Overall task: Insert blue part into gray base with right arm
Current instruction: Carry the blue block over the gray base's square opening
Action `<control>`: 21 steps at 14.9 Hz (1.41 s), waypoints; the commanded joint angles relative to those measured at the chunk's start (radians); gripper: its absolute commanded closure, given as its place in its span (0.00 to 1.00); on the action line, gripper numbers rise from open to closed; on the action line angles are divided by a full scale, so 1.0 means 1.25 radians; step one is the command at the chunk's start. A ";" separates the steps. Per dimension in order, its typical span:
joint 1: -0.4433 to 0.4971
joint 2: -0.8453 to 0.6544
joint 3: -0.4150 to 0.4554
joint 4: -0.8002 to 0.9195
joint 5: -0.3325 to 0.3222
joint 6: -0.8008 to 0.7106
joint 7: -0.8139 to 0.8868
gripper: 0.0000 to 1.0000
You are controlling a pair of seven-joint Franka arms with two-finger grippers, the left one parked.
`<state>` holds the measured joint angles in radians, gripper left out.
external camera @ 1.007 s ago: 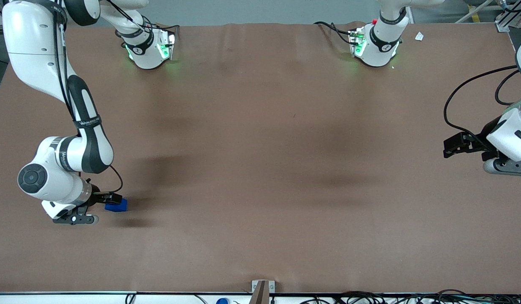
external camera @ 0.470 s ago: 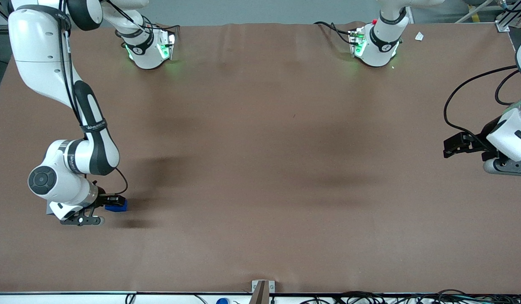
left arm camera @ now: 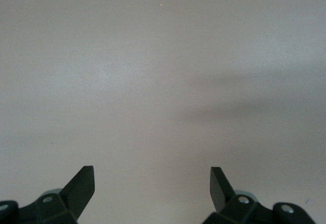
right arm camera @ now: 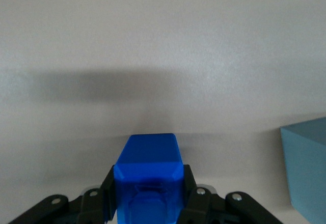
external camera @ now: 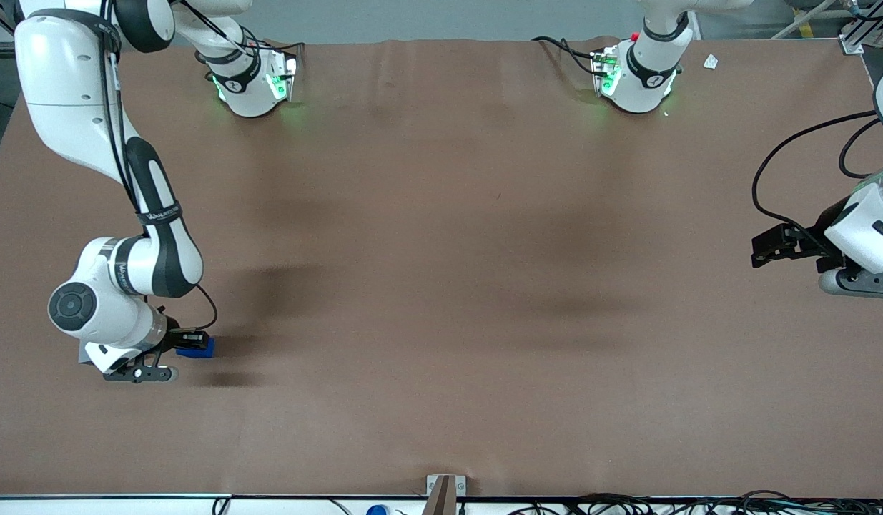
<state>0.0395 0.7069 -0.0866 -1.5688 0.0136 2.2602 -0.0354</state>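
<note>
My right arm's gripper [external camera: 196, 340] is low over the brown table, toward the working arm's end and nearer the front camera. Its black fingers [right arm camera: 192, 188] press on both sides of the bright blue part [external camera: 198, 350], so it is shut on it. In the right wrist view the blue part [right arm camera: 147, 180] sits between the jaws, its notched face toward the camera. A light gray-blue block, the gray base [right arm camera: 307, 169], stands beside it, partly cut off by the frame edge. In the front view only a gray corner [external camera: 83, 352] shows under the wrist.
The brown table mat [external camera: 441, 286] stretches wide toward the parked arm's end. Two arm bases [external camera: 252, 82] stand at the edge farthest from the front camera. A small bracket [external camera: 445, 486] sits on the edge nearest it.
The right arm's wrist has shifted a little toward the parked arm's end and now covers more of the blue part. The blue part has hardly moved.
</note>
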 commanded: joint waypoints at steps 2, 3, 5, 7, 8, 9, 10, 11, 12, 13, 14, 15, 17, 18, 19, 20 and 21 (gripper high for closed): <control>-0.044 -0.076 -0.009 0.073 -0.007 -0.194 -0.131 1.00; -0.062 -0.086 -0.009 0.078 -0.008 -0.207 -0.169 1.00; -0.096 -0.097 -0.010 0.078 -0.011 -0.208 -0.239 1.00; -0.130 -0.097 -0.010 0.079 -0.012 -0.208 -0.308 1.00; -0.142 -0.094 -0.010 0.083 -0.012 -0.206 -0.331 1.00; -0.153 -0.091 -0.010 0.084 -0.012 -0.203 -0.345 1.00; -0.158 -0.088 -0.010 0.084 -0.013 -0.202 -0.352 1.00; -0.163 -0.087 -0.010 0.085 -0.013 -0.199 -0.363 1.00; -0.173 -0.082 -0.010 0.086 -0.013 -0.193 -0.381 1.00; -0.179 -0.077 -0.010 0.086 -0.013 -0.181 -0.397 1.00; -0.181 -0.076 -0.010 0.086 -0.013 -0.170 -0.412 1.00; -0.181 -0.073 -0.010 0.086 -0.013 -0.169 -0.413 1.00; -0.183 -0.058 -0.010 0.095 -0.012 -0.160 -0.413 1.00; -0.186 -0.045 -0.010 0.105 -0.012 -0.148 -0.413 1.00; -0.189 -0.034 -0.009 0.114 -0.011 -0.141 -0.413 1.00; -0.187 -0.024 -0.009 0.117 -0.011 -0.131 -0.413 1.00; -0.189 -0.021 -0.009 0.119 -0.011 -0.117 -0.412 1.00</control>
<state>-0.1753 0.6549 -0.1149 -1.4492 0.0096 2.0937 -0.5392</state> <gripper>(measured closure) 0.489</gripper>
